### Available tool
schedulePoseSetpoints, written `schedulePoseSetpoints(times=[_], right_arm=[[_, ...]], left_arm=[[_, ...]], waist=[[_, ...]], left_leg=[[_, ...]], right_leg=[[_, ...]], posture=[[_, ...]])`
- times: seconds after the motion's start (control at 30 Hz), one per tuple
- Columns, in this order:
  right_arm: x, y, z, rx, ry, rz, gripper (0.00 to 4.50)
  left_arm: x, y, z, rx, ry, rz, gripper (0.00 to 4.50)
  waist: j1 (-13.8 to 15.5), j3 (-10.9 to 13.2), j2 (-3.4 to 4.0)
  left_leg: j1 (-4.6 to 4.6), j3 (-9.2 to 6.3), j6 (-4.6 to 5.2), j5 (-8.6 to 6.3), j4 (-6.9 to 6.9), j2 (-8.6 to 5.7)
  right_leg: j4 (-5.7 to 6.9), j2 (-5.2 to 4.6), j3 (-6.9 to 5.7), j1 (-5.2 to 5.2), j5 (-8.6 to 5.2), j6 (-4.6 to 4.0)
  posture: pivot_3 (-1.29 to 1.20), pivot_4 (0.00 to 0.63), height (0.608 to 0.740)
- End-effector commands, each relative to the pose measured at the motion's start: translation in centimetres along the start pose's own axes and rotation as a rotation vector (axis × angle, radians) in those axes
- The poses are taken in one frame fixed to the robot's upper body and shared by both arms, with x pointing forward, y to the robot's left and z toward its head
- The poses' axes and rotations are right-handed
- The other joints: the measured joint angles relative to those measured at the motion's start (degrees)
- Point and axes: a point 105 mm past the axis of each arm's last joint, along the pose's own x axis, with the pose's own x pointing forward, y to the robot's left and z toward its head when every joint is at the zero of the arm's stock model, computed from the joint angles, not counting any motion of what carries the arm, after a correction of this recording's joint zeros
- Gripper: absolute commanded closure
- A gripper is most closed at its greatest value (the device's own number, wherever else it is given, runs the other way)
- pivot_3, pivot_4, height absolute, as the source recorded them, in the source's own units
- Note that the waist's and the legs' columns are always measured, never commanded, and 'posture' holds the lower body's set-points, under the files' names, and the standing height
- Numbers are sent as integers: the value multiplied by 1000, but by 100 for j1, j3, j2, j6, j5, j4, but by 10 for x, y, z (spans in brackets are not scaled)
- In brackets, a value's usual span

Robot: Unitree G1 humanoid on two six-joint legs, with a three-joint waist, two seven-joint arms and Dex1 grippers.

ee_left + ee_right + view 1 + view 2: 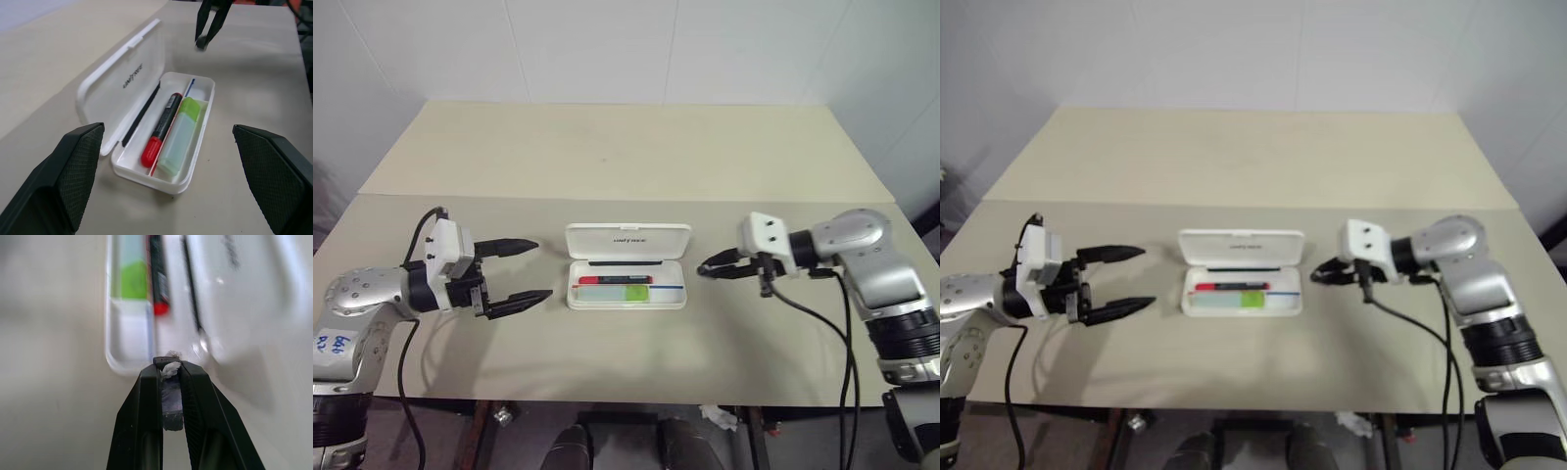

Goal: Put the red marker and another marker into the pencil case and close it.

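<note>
Left wrist view has the clearest look: the flat white hinged plastic pencil case (161, 127) sits open on the beige table (607, 157), lid tipped back. Inside lie the slim red-capped marker with a dark barrel (161, 125) and the stubby green-capped highlighter with a pale mint body (180, 136), side by side with a thin red-and-blue stick between them. The left gripper (514, 270) hangs just off the case's left end, fingers spread wide with nothing between them. The right gripper (717, 266) is near the case's right end, fingers pinched almost together, holding neither marker nor the case.
</note>
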Motion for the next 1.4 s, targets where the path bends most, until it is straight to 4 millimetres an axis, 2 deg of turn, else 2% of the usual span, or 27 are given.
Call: schedulePoseSetpoints(times=[0.03,0.37,0.8,0.83,0.93,1.17,1.4], right_arm=[[4,1,11,-46,-5,-11,4248],[24,10,29,-83,-50,49,4248],[40,6,33,-113,-57,52,4248],[40,5,32,-114,-53,52,3520],[39,4,30,-115,-42,48,2601],[36,0,27,-114,-25,35,22],[34,-5,30,-108,-64,-7,22]], left_arm=[[4,0,4,39,-9,-19,0],[4,-1,5,46,-13,-13,0],[7,-5,6,44,-23,-12,0],[7,-5,5,43,-21,-11,0],[6,-6,5,43,-19,-8,0],[6,-5,3,38,-16,-7,0],[17,0,-4,31,-13,-7,0]], waist=[[7,0,0],[0,0,0],[5,0,-1],[5,0,-1],[-3,0,-1],[3,0,-1],[2,-1,-1]], left_leg=[[-1,0,0,0,0,-1],[-3,-2,0,0,-1,2],[-3,-2,0,0,-1,1],[-3,-2,0,0,-1,0],[-3,-2,0,0,-2,3],[-3,-3,0,0,-2,1],[-3,-3,0,0,-3,0]], right_leg=[[-1,-1,0,0,0,0],[0,1,-2,-3,0,0],[-2,-1,-2,-3,0,0],[-2,-1,-2,-3,0,0],[-2,1,-2,-4,0,0],[-3,0,-2,-4,0,0],[-2,0,-2,-3,0,0]], posture=[[0,150,740],[0,150,740],[0,150,740],[0,150,740],[0,150,740],[0,150,740],[0,150,740]])
